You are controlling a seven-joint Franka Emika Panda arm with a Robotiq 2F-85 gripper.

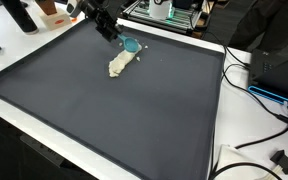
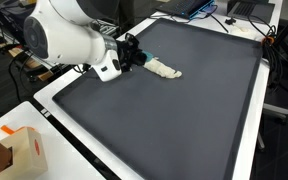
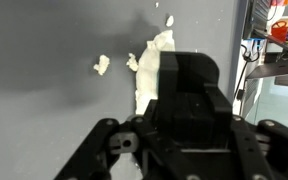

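In an exterior view the gripper (image 1: 115,36) hangs over the dark mat (image 1: 104,110) near its 12 o'clock edge. A blue round thing (image 1: 131,44) sits just beside it and the cream dough-like mass (image 1: 121,64) lies at its 5 o'clock, with cables (image 1: 259,135) off the mat at 3 o'clock. In an exterior view the mass (image 2: 165,69) lies near the fingers, and a cardboard box (image 2: 24,150) stands at 7 o'clock. In the wrist view the black gripper body blocks the jaws, so I cannot tell how wide they stand or whether they hold anything; the mass (image 3: 147,75) shows at 12 o'clock, with a scrap (image 3: 102,65) at 10

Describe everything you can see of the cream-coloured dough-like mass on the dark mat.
The cream-coloured dough-like mass looks soft and lumpy, formed into a long narrow strip lying flat on the dark mat. One end lies by a blue round thing next to the gripper; whether they touch cannot be told. In the wrist view, small pale bits lie apart beside it.
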